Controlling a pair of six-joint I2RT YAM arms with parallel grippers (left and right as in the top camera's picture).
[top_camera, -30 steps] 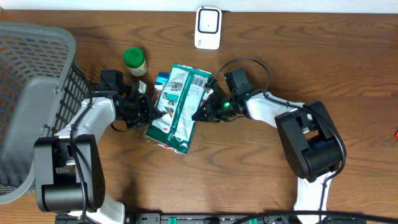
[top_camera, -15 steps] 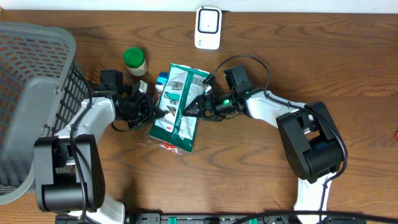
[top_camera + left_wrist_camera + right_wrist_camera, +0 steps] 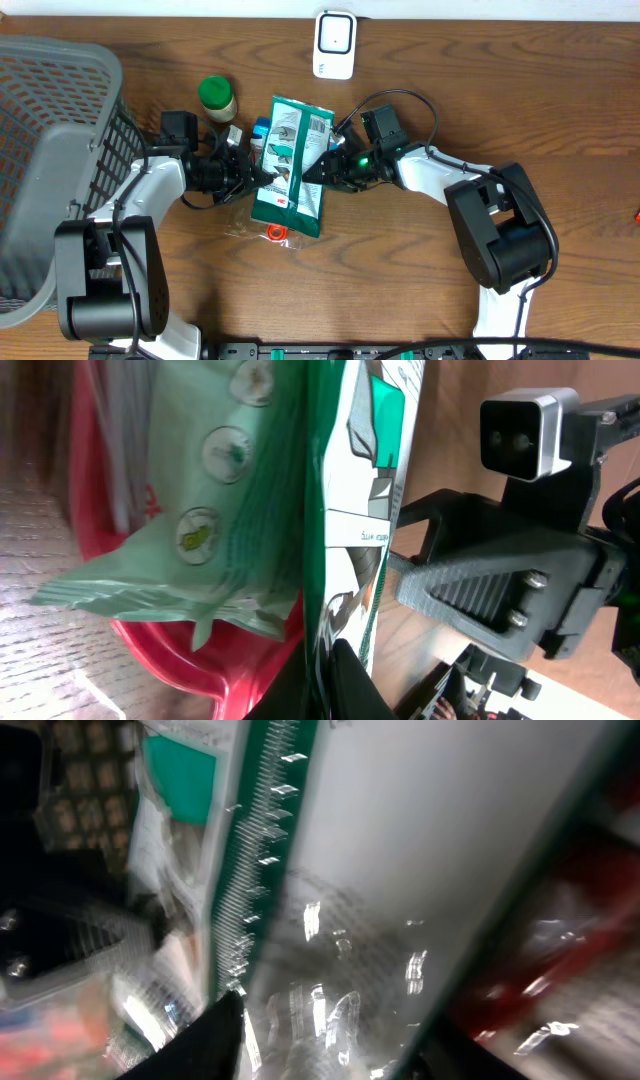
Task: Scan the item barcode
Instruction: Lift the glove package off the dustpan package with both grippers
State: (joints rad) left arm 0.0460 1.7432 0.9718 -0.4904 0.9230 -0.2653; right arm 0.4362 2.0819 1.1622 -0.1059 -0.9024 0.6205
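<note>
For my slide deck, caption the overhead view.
Left pincer clamps a green pouch; right pincer at its opposite edge.

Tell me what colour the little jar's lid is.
The lid is green; overhead view shows it best.

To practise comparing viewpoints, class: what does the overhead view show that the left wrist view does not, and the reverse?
Only overhead: the grey mesh basket, the green-lidded jar and the white boxy scanner. Only the left wrist: round emblems printed on pale green film, and the lens face of the silver camera on the other arm. Both: the green and white plastic packet between the two arms.
</note>
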